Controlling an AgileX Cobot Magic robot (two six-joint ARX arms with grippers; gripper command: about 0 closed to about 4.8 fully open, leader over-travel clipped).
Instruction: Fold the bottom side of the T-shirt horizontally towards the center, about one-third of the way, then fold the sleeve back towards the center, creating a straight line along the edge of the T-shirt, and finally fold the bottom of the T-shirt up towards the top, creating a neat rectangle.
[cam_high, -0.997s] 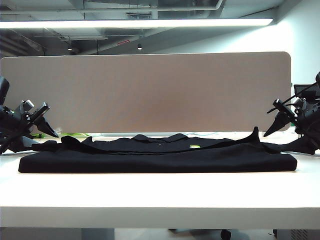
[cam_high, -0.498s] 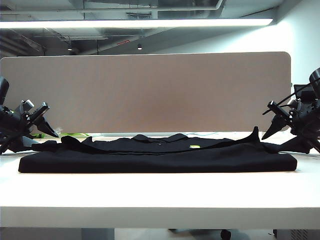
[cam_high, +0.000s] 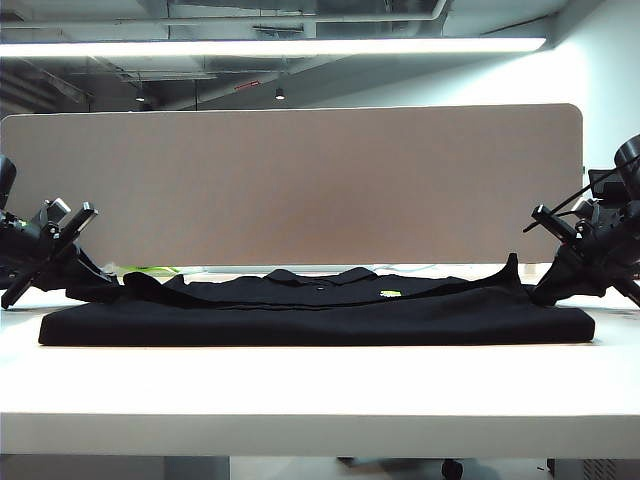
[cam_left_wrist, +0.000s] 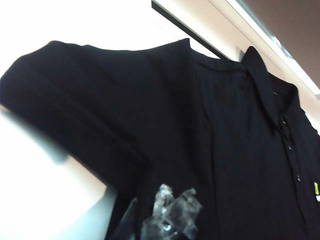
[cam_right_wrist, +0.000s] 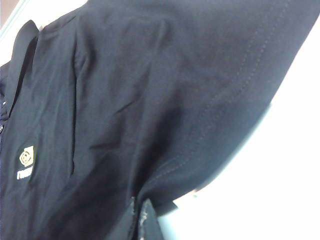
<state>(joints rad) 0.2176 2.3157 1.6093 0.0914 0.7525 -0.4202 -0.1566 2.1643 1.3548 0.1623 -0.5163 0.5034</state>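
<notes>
Pinching the T-shirt (cam_high: 320, 310) sleeves, left hand (cam_left_wrist: 167, 220) and right hand (cam_right_wrist: 142, 220).

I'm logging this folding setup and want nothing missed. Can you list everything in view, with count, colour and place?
T-shirt: one, black, lying flat across the middle of the table, near side folded over, collar toward the back.
Logo mark: one, yellow-green, on the shirt's chest near the collar.
Table: one, white, under the shirt.
Partition panel: one, beige, upright behind the table.
Ceiling light strip: one, white, overhead.
Left gripper: one, black with clear-taped fingers, at the shirt's left sleeve end, shut on the fabric.
Right gripper: one, black, at the shirt's right sleeve end, shut on the fabric.
</notes>
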